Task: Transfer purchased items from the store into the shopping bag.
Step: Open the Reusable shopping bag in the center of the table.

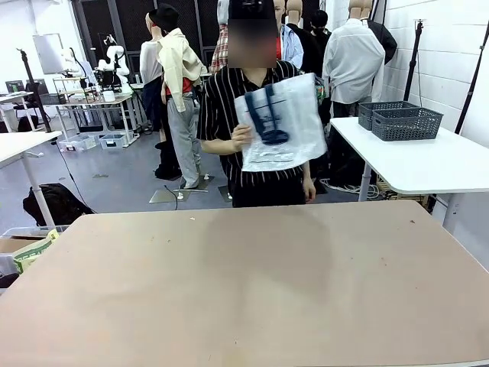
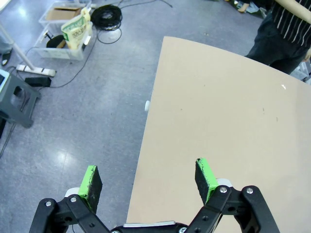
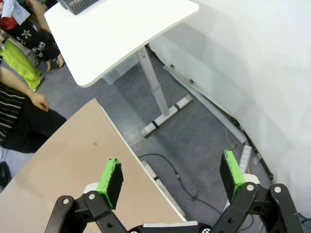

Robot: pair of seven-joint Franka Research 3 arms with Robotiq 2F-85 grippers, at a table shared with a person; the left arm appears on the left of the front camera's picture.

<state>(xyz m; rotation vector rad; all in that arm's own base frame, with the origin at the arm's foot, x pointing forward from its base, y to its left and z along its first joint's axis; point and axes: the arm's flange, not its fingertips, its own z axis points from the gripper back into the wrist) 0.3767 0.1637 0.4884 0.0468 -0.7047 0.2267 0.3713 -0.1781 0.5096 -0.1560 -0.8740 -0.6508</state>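
A person at the far side of the tan table (image 1: 244, 290) holds up the shopping bag (image 1: 283, 126), translucent white with navy handles, in one hand (image 1: 243, 136). The purchased items are out of view. Two dark grey lattice baskets (image 1: 405, 122) stand on a white side table; I cannot tell if one is the store. My left gripper (image 2: 148, 179) is open and holds nothing, straddling the tan table's (image 2: 218, 121) left edge above the floor. My right gripper (image 3: 171, 174) is open with nothing in it, off the tan table's (image 3: 58, 165) right edge.
The white side table (image 1: 428, 160) stands at the back right, its leg and foot (image 3: 155, 107) on the floor well beyond my right gripper. On the floor to the left lie a clear box (image 2: 63, 34) with a green packet, a cable coil (image 2: 107, 14) and a grey step stool (image 2: 19, 97).
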